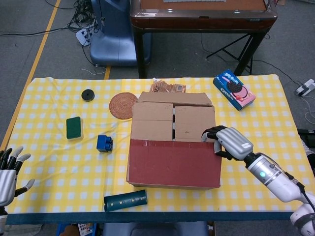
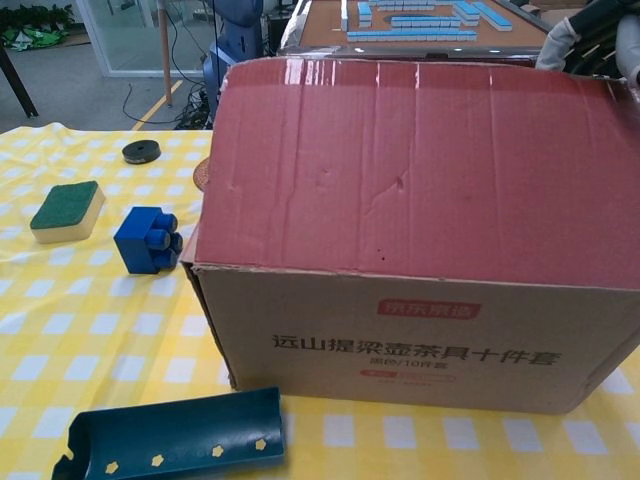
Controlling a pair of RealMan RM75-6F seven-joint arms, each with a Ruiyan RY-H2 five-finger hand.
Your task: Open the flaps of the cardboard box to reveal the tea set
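The cardboard box [image 1: 172, 147] stands mid-table, printed front [image 2: 410, 340] facing the chest view. Its near flap, red with tape [image 1: 172, 162], is raised slightly and fills the upper chest view [image 2: 410, 170]. My right hand [image 1: 231, 142] grips that flap's far right corner with curled fingers, and only a sliver of the hand [image 2: 590, 40] shows above the flap in the chest view. Two inner flaps [image 1: 152, 120] [image 1: 194, 123] lie closed, hiding the contents. The back flap [image 1: 174, 98] lies flat. My left hand [image 1: 10, 172] hovers open off the table's near left corner, far from the box.
Left of the box are a blue block [image 1: 104, 143], a green sponge [image 1: 74, 128], a black disc [image 1: 88, 95] and a woven coaster [image 1: 123, 105]. A teal curved piece [image 1: 125, 200] lies by the front edge. A cookie box [image 1: 234, 89] sits back right.
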